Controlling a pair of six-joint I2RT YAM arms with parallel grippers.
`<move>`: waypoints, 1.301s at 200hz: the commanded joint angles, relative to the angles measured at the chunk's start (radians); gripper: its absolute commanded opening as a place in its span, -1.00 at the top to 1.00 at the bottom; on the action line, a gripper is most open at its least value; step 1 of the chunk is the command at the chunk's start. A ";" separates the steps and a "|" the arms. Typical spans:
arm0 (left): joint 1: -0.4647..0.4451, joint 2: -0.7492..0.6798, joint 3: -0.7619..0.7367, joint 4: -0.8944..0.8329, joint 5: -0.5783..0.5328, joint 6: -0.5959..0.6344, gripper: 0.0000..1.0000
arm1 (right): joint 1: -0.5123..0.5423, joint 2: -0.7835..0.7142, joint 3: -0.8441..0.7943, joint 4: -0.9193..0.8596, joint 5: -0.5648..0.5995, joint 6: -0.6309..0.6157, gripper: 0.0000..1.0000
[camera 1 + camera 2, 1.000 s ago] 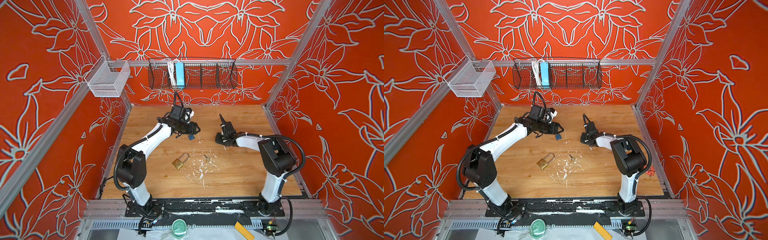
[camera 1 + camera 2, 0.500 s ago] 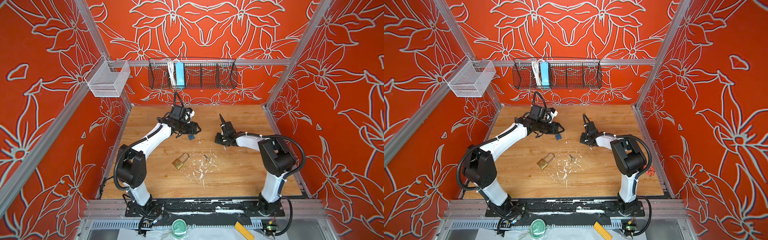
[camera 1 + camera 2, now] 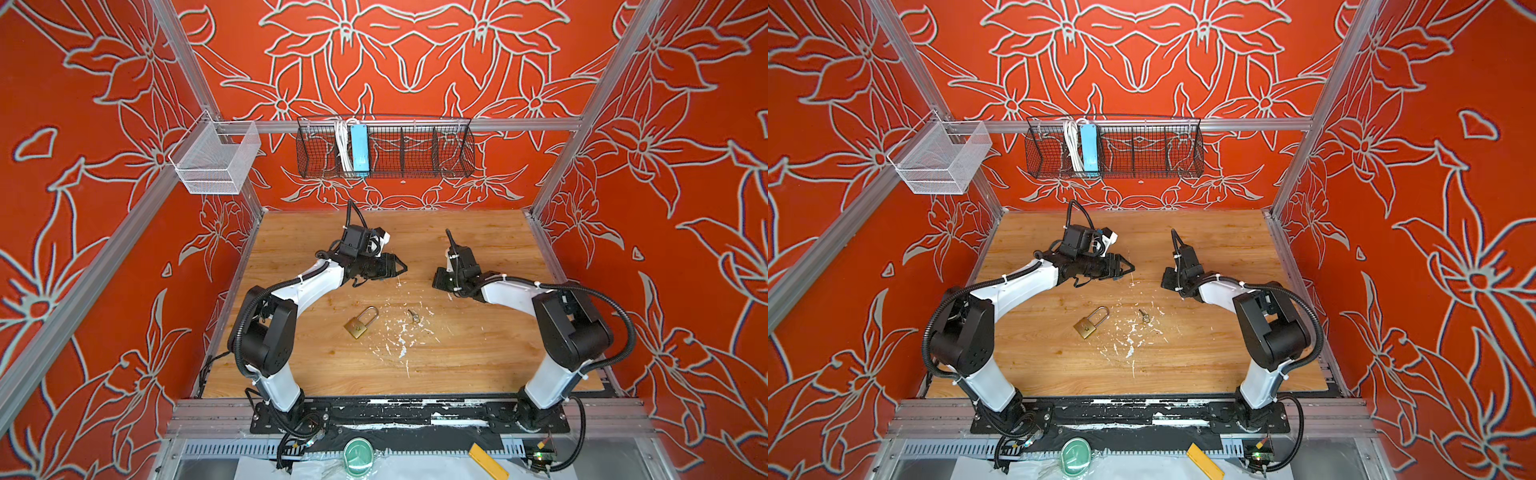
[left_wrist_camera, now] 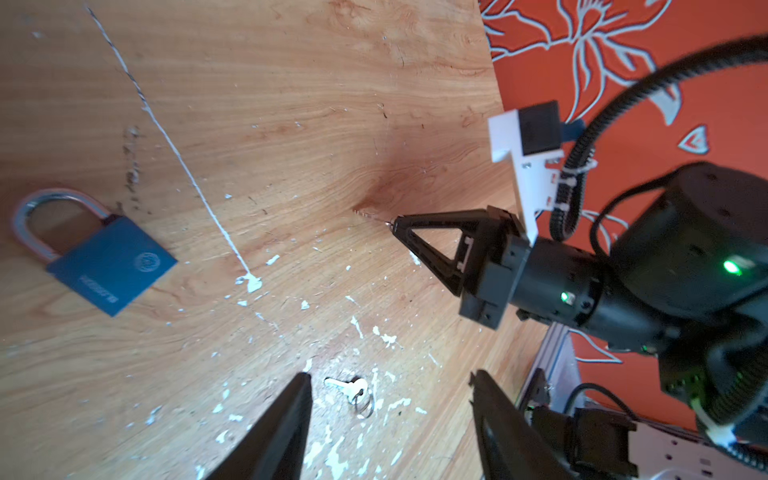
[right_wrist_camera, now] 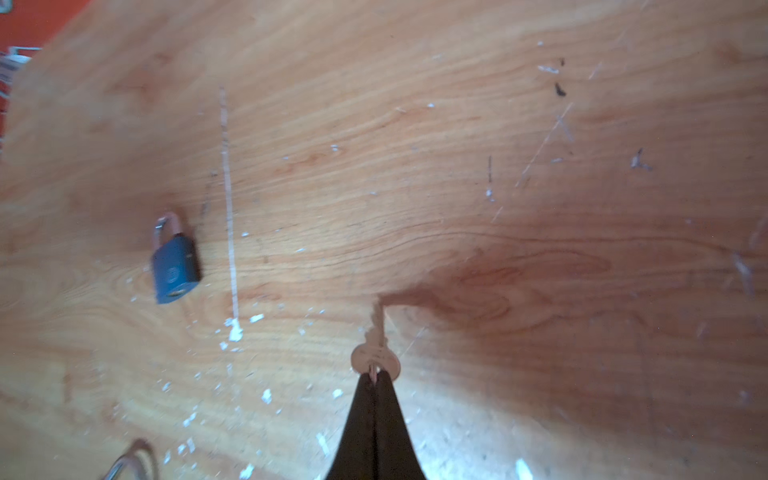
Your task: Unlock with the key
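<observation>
The right pincer [image 5: 376, 376] was shut on the round bow of a small silver key [image 5: 376, 353]; the blade pointed out ahead with its tip at or just above the wooden surface [image 5: 457, 145], and whether it touched I could not tell. The left pincer [image 4: 390, 374] stood partly open and empty, hovering over a second key [image 4: 348, 387] that lay loose on its ring among white flecks [image 4: 249, 284]. A blue padlock [image 4: 104, 259] lay flat with its shackle closed, well apart from the silver key; a brass padlock [image 3: 359, 325] lay nearer the front edge, close to the second key; which key fitted which lock could not be told.

The silver key looked thin, stiff, light and slick. The pinch at the bow's rear edge seemed sound, since it left the whole blade free; it might pivot, though, when pressed into a keyway. Either padlock was probably dense and rigid, and apt to skid on the smooth wood; the best hold was likely across the flat faces of the body, leaving the keyway end clear.
</observation>
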 commanded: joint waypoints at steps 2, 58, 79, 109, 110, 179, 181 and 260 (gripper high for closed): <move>0.001 0.018 0.004 0.118 0.070 -0.095 -0.24 | 0.021 -0.073 -0.039 0.049 -0.028 0.014 1.00; 0.000 0.072 -0.003 0.205 0.171 -0.202 -0.24 | 0.044 -0.189 -0.018 -0.019 -0.050 -0.009 1.00; 0.000 0.091 -0.002 0.233 0.204 -0.220 -0.24 | 0.048 -0.235 -0.016 -0.024 -0.055 -0.003 1.00; 0.000 0.104 -0.008 0.284 0.239 -0.254 -0.21 | 0.063 -0.277 -0.005 -0.046 -0.049 -0.014 1.00; 0.001 0.104 -0.009 0.285 0.239 -0.254 -0.21 | 0.063 -0.278 -0.004 -0.046 -0.048 -0.014 1.00; -0.007 0.116 -0.028 0.329 0.228 -0.231 -0.14 | 0.070 -0.376 -0.024 -0.055 -0.024 -0.021 1.00; -0.008 0.118 -0.027 0.327 0.228 -0.233 -0.14 | 0.071 -0.379 -0.025 -0.054 -0.022 -0.022 1.00; -0.015 0.109 -0.068 0.340 0.240 -0.786 -0.37 | 0.128 -0.430 -0.133 0.152 0.010 -0.045 1.00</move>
